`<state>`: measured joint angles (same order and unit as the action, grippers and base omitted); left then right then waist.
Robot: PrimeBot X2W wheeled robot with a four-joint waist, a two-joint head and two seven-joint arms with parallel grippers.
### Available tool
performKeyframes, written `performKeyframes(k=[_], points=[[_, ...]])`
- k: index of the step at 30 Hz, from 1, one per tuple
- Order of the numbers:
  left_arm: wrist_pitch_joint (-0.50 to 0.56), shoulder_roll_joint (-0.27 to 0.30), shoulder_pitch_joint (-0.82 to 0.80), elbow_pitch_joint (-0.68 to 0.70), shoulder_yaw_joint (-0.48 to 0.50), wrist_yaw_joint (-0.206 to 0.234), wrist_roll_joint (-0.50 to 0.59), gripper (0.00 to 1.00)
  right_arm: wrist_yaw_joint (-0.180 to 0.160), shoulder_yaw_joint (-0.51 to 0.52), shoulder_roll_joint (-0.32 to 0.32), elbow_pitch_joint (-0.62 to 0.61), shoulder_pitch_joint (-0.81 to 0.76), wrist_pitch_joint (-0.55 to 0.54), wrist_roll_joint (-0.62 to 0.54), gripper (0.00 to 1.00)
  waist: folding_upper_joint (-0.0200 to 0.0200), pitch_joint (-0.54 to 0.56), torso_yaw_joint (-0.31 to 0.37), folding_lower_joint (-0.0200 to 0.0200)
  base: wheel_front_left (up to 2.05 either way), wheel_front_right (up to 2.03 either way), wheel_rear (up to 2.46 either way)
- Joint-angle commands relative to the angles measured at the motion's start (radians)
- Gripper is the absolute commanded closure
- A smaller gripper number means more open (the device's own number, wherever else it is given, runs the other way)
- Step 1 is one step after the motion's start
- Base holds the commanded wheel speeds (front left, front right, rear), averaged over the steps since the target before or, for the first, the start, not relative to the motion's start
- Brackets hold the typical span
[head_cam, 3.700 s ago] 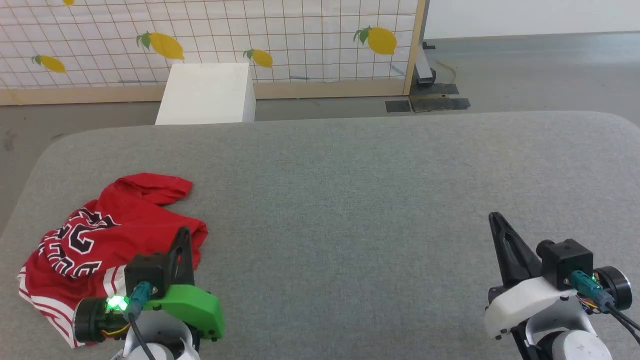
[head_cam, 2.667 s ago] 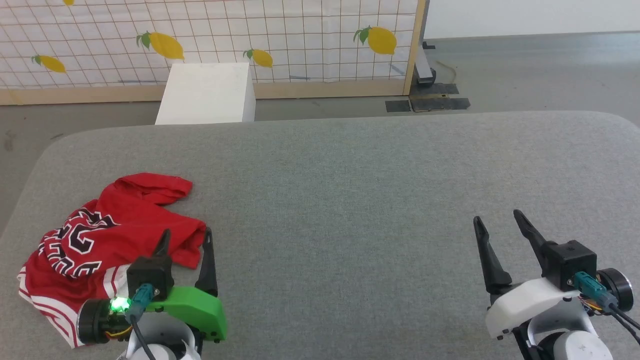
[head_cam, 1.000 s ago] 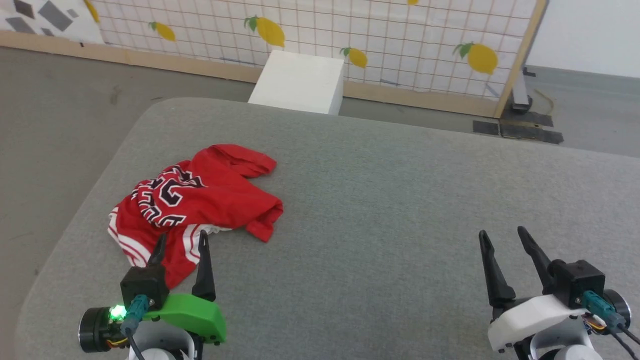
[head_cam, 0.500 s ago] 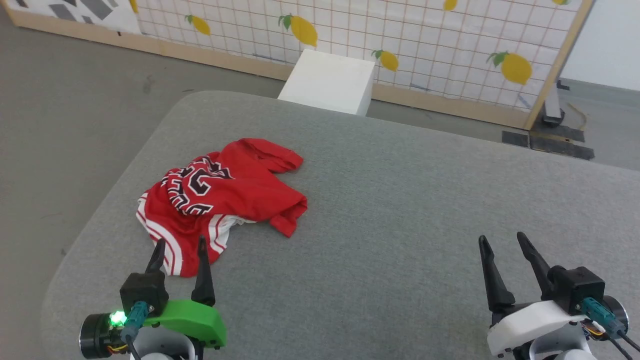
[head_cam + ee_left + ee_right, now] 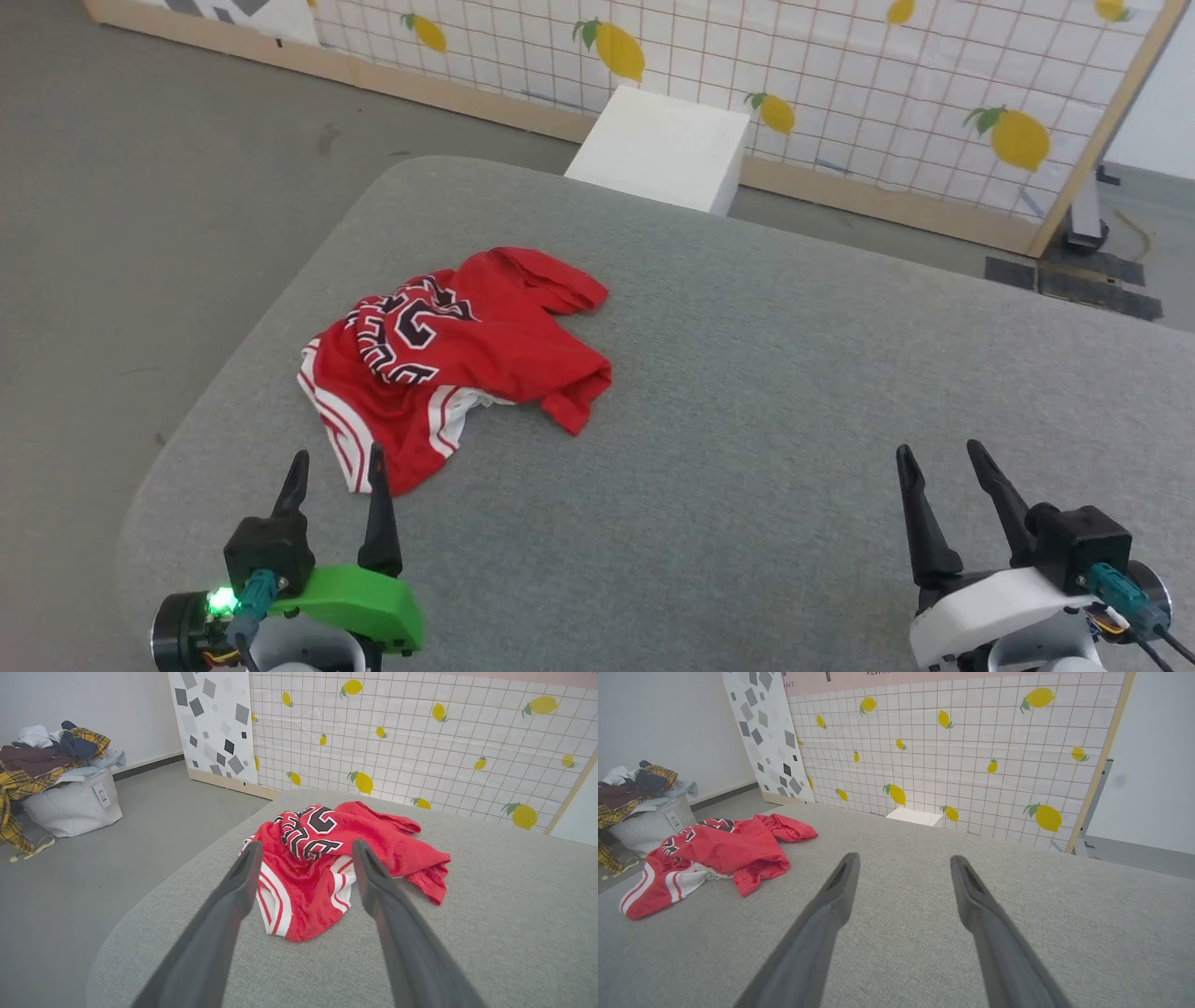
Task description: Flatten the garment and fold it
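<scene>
Nearest, our left gripper (image 5: 337, 453) and right gripper (image 5: 938, 448) hover spread and empty over the grey felt-covered table (image 5: 766, 401), and just beyond the left one the crumpled red jersey T-shirt (image 5: 467, 359) with striped trim lies near the table's left edge, where pinching several bunched layers could, we judge, drag it off.

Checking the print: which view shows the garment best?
Left wrist view: the garment lies close and central, print up. The head view shows it whole but smaller; the right wrist view, side-on at its left.
</scene>
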<state>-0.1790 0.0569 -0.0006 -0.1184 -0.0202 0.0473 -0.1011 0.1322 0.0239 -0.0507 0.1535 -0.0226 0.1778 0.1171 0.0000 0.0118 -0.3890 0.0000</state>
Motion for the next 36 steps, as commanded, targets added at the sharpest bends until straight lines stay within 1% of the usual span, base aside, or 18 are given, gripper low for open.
performKeyframes(k=[1, 30, 32, 36], points=[[-0.011, 0.003, 0.010, -0.005, -0.003, 0.009, -0.011, 0.00, -0.001, 0.001, 0.000, 0.007, -0.017, 0.012, 0.009, 0.00, 0.0000, 0.000, -0.011, 0.0000, 0.00, 0.00, 0.00], [-0.070, 0.002, 0.004, -0.054, -0.013, 0.026, -0.044, 0.00, -0.001, 0.022, 0.000, 0.070, -0.024, 0.071, 0.032, 0.00, 0.0000, -0.010, -0.131, 0.0000, 0.00, 0.00, 0.00], [-0.079, 0.001, 0.004, -0.061, -0.014, 0.029, -0.048, 0.00, -0.001, 0.023, 0.001, 0.080, -0.025, 0.080, 0.036, 0.00, 0.0000, -0.010, -0.148, 0.0000, 0.00, 0.00, 0.00], [-0.083, 0.001, 0.005, -0.064, -0.014, 0.031, -0.049, 0.00, -0.002, 0.024, 0.001, 0.085, -0.025, 0.084, 0.037, 0.00, 0.0000, -0.011, -0.155, 0.0000, 0.00, 0.00, 0.00]])
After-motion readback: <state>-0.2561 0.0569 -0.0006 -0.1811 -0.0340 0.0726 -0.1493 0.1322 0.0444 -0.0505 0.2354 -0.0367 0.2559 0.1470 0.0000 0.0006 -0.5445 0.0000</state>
